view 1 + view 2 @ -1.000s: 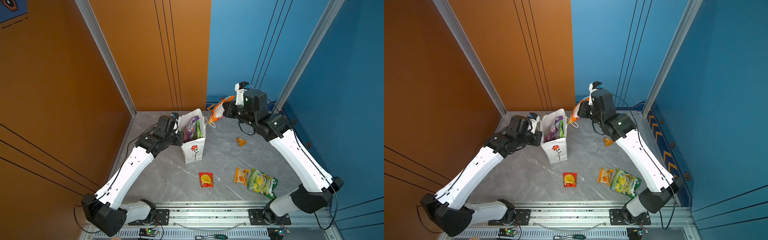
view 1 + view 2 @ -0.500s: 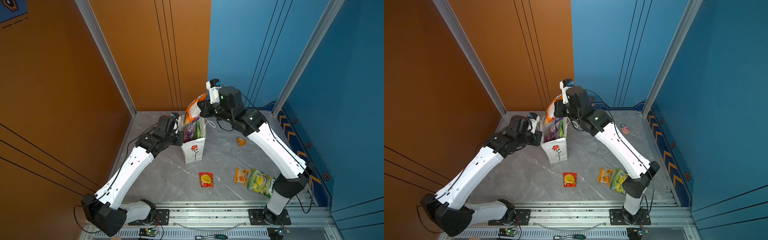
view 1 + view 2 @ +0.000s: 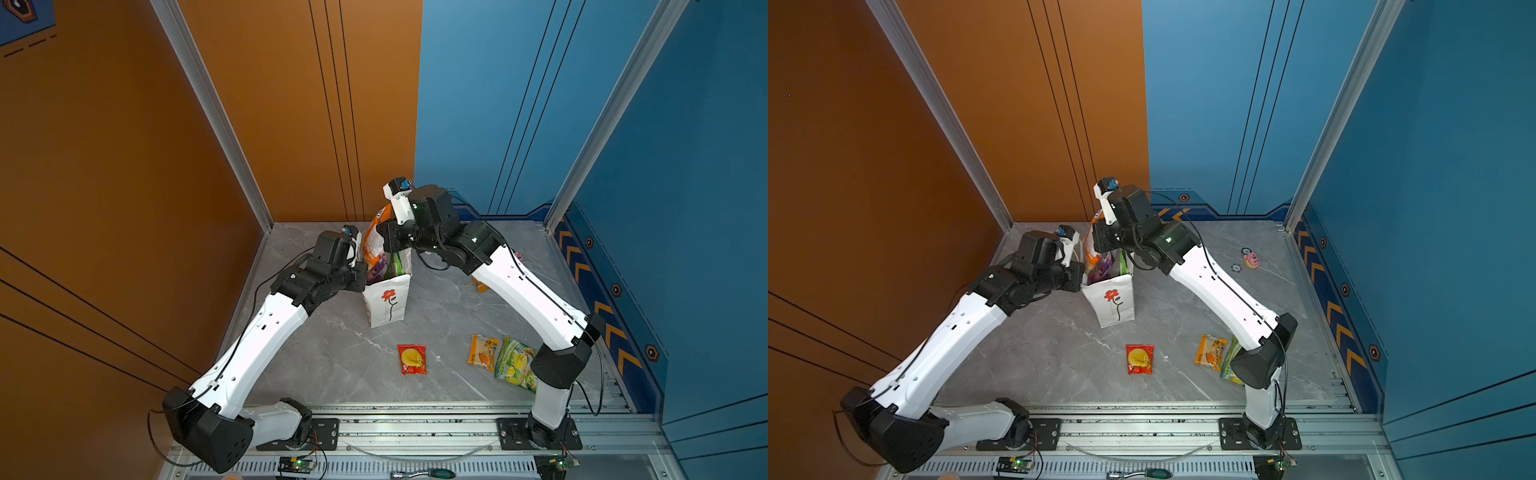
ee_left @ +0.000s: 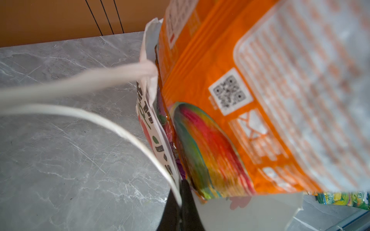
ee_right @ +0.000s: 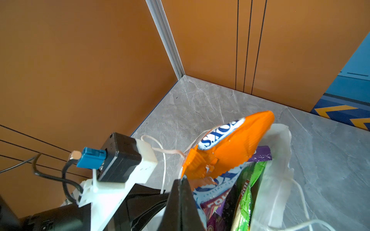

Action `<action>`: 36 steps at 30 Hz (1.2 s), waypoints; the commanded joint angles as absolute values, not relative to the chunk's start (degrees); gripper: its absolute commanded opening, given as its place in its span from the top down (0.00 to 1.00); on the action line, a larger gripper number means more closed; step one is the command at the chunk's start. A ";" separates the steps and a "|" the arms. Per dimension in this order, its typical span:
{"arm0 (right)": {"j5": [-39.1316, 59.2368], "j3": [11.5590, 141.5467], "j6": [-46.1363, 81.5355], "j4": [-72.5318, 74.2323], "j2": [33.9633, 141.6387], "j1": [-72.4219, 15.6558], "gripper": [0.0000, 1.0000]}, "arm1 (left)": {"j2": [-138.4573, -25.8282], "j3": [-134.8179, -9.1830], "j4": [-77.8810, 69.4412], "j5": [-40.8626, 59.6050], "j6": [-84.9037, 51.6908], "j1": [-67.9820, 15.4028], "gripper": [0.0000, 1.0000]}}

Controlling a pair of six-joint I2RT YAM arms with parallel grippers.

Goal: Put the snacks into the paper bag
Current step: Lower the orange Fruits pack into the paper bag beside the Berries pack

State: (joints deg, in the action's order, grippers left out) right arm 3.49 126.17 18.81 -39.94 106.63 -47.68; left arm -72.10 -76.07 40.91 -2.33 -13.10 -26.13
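Observation:
The white paper bag point(image 3: 386, 305) point(image 3: 1113, 305) with a red flower stands upright at mid-table. My left gripper point(image 3: 362, 275) point(image 4: 180, 192) is shut on its white cord handle point(image 4: 80, 84) at the bag's left rim. My right gripper point(image 3: 384, 239) point(image 5: 182, 180) is shut on an orange Fox's packet point(image 3: 372, 245) point(image 5: 230, 146) that hangs partly inside the bag's mouth. Purple point(image 5: 216, 210) and green point(image 5: 246, 190) packets lie inside. On the table lie a red packet point(image 3: 412, 359), an orange one point(image 3: 482, 352) and a green-yellow one point(image 3: 513, 363).
A pink donut-like toy point(image 3: 1251, 259) lies at the back right. A small orange piece point(image 3: 480, 286) peeks from under my right forearm. Orange and blue walls close the back and sides. A screwdriver point(image 3: 428, 473) rests on the front rail.
My right arm swung left from the back right, carrying the orange packet to the bag's mouth. The left arm and the bag stayed still.

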 commanded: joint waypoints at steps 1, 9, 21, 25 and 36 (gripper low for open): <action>3.72 127.76 16.57 -40.66 107.18 -48.32 1.00 | -70.17 -76.29 37.52 -2.20 -13.18 -25.49 1.00; 3.16 124.62 16.05 -41.13 107.73 -48.35 1.00 | -70.11 -76.20 37.53 -2.49 -13.18 -25.48 1.00; -3.12 123.13 15.55 -44.82 109.54 -48.51 1.00 | -70.00 -76.11 37.36 -2.37 -13.28 -25.48 1.00; -2.66 123.39 15.98 -45.08 111.00 -48.78 1.00 | -69.70 -75.97 37.20 -2.70 -13.18 -25.49 1.00; -0.26 123.49 18.30 -45.26 114.13 -48.88 1.00 | -69.41 -75.76 36.91 -2.68 -13.27 -25.44 1.00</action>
